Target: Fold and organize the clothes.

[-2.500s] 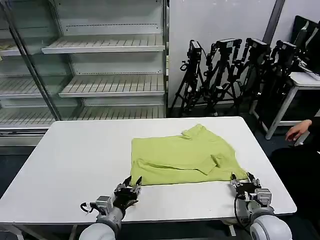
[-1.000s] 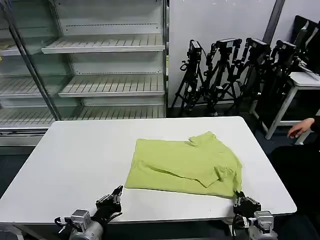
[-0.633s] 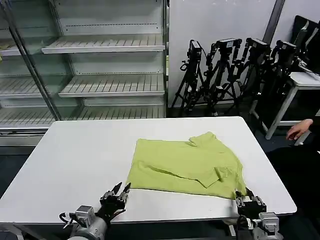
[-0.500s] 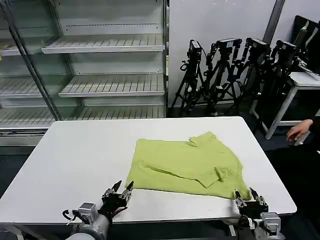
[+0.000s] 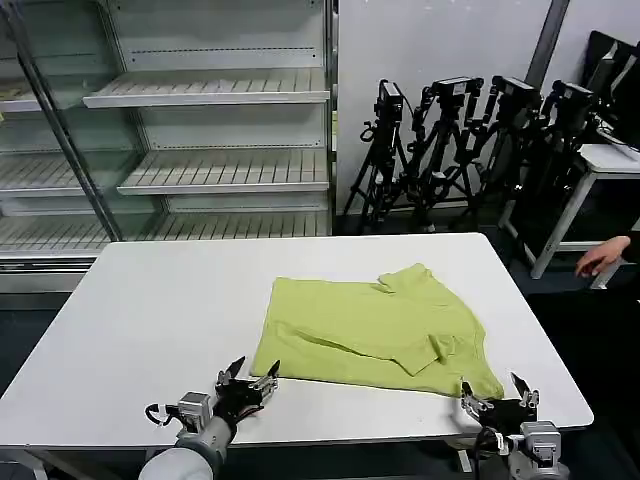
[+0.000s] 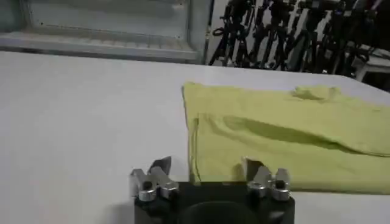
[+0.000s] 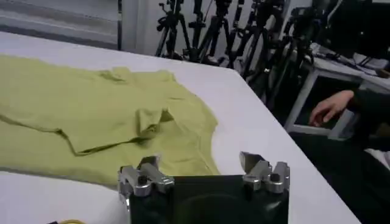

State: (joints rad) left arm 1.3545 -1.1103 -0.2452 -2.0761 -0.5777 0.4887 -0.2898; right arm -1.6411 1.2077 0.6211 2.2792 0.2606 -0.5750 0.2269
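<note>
Lime T-shirt [image 5: 375, 330]: folded, flat on white table [image 5: 150, 310], centre-right. Left gripper [image 5: 249, 380]: fingers spread, empty, at shirt's near-left corner. Right gripper [image 5: 497, 394]: spread, empty, near-right corner. Right wrist view shows tucked sleeve fold [image 7: 149, 122]

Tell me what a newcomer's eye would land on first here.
The lime T-shirt, partly folded, lies right of the middle of the white table. At the table's near edge, the left gripper sits by the shirt's near left corner and the right gripper by its near right corner, both with jaws open. Behind stand bare shelves and a row of black tripods.
</note>
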